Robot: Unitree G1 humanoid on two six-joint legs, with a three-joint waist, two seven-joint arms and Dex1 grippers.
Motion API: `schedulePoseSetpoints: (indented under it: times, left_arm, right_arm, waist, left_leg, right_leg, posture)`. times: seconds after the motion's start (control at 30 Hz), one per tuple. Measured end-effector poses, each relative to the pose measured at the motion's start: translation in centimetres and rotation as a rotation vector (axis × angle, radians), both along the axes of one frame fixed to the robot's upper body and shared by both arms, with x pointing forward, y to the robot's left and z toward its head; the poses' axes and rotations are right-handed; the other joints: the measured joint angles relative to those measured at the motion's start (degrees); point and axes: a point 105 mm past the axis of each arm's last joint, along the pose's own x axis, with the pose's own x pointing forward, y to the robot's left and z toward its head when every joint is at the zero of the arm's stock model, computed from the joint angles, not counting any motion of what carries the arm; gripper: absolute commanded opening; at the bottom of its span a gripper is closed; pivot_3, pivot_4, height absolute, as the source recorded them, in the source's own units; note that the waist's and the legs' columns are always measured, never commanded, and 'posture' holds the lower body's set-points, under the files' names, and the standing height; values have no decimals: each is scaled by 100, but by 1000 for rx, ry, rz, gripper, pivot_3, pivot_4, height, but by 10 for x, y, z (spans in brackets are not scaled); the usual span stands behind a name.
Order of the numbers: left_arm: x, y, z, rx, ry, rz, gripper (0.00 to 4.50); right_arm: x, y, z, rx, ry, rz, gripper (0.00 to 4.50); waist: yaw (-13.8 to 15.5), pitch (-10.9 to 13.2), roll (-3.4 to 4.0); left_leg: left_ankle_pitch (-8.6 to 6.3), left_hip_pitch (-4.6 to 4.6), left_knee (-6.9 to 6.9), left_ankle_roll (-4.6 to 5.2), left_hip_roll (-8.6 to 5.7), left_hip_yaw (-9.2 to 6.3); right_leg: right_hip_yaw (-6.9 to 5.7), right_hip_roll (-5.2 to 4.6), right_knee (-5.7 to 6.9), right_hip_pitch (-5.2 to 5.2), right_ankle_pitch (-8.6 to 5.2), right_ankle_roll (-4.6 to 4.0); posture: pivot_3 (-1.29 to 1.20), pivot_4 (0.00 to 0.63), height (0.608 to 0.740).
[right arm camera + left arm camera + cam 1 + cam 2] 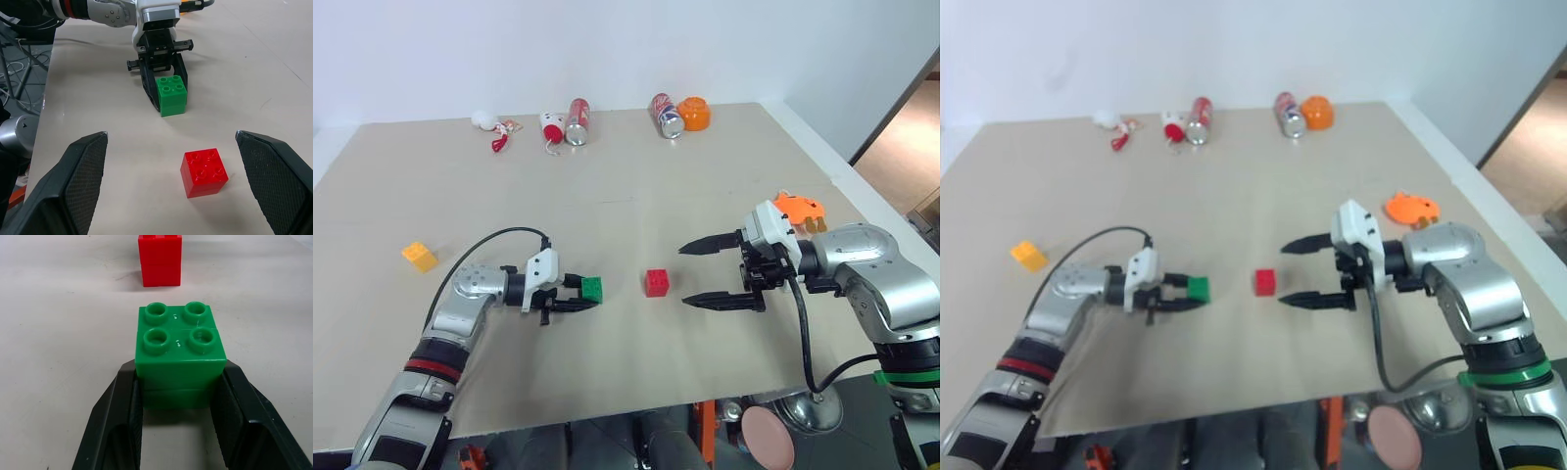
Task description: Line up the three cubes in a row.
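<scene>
Left eye view: 3 cubes [592, 288], seemingly 2 cans [578, 120].

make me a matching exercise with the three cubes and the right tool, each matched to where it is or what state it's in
Things:
1. green cube
2. red cube
3. yellow cube
4. right tool

States:
A. open, holding nothing
B. alone near the table's left edge
C. clamped in the left tool
D. free on the table between the two tools

Pairs: 1-C, 2-D, 3-B, 4-A
</scene>
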Motion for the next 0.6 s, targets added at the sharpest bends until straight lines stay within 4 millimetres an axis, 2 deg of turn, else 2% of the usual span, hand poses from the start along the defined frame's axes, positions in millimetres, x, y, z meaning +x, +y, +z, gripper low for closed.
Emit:
schedulePoseSetpoints:
  times: [0.03, 0.07, 0.27, 0.6]
  left_arm:
    - [0, 0, 0, -1, 4, 2, 1325]
    - [0, 0, 0, -2, 11, 3, 2364]
    - [-6, -2, -4, 4, 57, -16, 4366]
    - [-3, 3, -3, 13, 37, 14, 4454]
  right_arm:
    - [0, 0, 0, 1, 0, 0, 4341]
    - [0, 0, 0, 2, 1, 0, 4341]
    - [2, -1, -1, 3, 3, -7, 4341]
    - [5, 1, 2, 3, -5, 6, 4341]
  waist:
    - [0, 0, 0]
    - [0, 0, 0]
    - [3, -2, 5]
    - [-17, -2, 5]
  left_leg:
    - [0, 0, 0, 0, 0, 0]
    - [0, 1, 0, 0, 0, 0]
    - [0, 2, -2, 1, -1, -2]
    - [12, 6, -1, 17, 0, 1]
  right_leg:
    - [0, 0, 0, 0, 0, 0]
    - [0, 0, 0, 1, 0, 0]
    - [0, 1, 0, 4, 0, 0]
    - [6, 2, -2, -2, 6, -11]
  posture:
    - [0, 150, 740]
    - [0, 150, 740]
    - [0, 150, 740]
    - [0, 150, 740]
